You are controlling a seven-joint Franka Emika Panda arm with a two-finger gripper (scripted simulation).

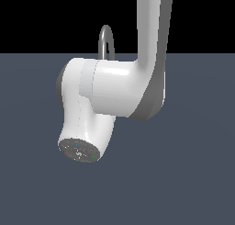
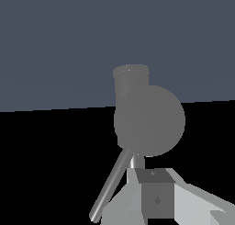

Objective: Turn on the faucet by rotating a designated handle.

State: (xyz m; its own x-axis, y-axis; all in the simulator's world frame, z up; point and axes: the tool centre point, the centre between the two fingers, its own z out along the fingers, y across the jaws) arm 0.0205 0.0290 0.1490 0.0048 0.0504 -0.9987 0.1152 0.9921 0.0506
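In the exterior view only the top of the faucet's (image 1: 106,39) grey curved spout shows above the white arm (image 1: 108,88); its base, the handle and the gripper are hidden behind the arm. The wrist view shows the faucet (image 2: 149,120) close up as a round grey body with a short cylinder on it. The handle (image 2: 110,185), a thin light-grey lever, slants away from under that body. My gripper (image 2: 153,176) sits right beside the lever's root, its fingers (image 2: 157,199) reading as one block with no gap and nothing held. I cannot tell whether it touches the lever.
A flat dark blue-grey floor (image 1: 183,182) spreads under the arm, with black background above it. The arm's large white links fill the middle of the exterior view and block sight of the faucet's base.
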